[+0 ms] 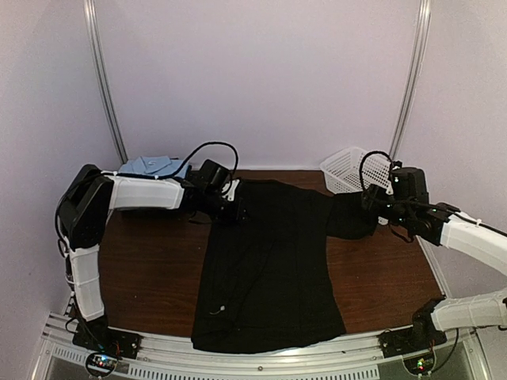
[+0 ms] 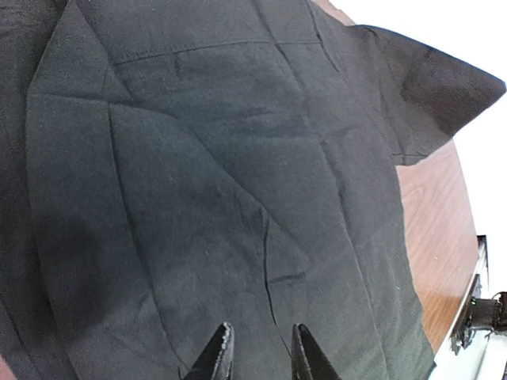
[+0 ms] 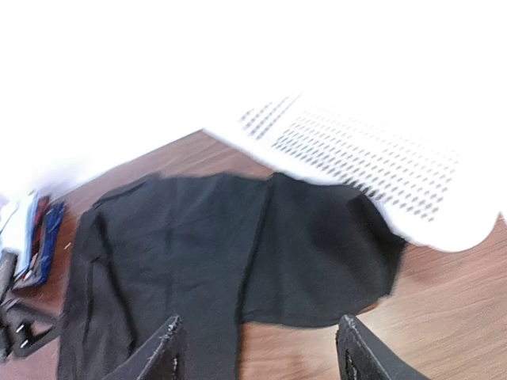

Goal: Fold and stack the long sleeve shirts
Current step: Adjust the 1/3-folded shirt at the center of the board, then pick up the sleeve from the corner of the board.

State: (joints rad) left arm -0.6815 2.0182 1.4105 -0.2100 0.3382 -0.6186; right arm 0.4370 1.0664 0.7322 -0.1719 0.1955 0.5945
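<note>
A large black long sleeve shirt [image 1: 269,261] lies spread flat across the middle of the table, its hem at the near edge. My left gripper [image 1: 230,210] sits at its far left shoulder. In the left wrist view the narrow jaws [image 2: 260,348] are apart over the black fabric [image 2: 238,158], and a crease runs to the right finger. My right gripper [image 1: 371,198] hovers by the folded-in right sleeve. In the right wrist view it [image 3: 261,352] stands wide open above the sleeve [image 3: 317,253], holding nothing. A light blue shirt [image 1: 150,166] lies at the back left.
A white mesh basket [image 1: 352,168] stands at the back right corner, close behind my right gripper. Folded dark and blue cloth [image 3: 36,237] shows at the left edge of the right wrist view. Bare brown table [image 1: 150,261] lies on both sides of the black shirt.
</note>
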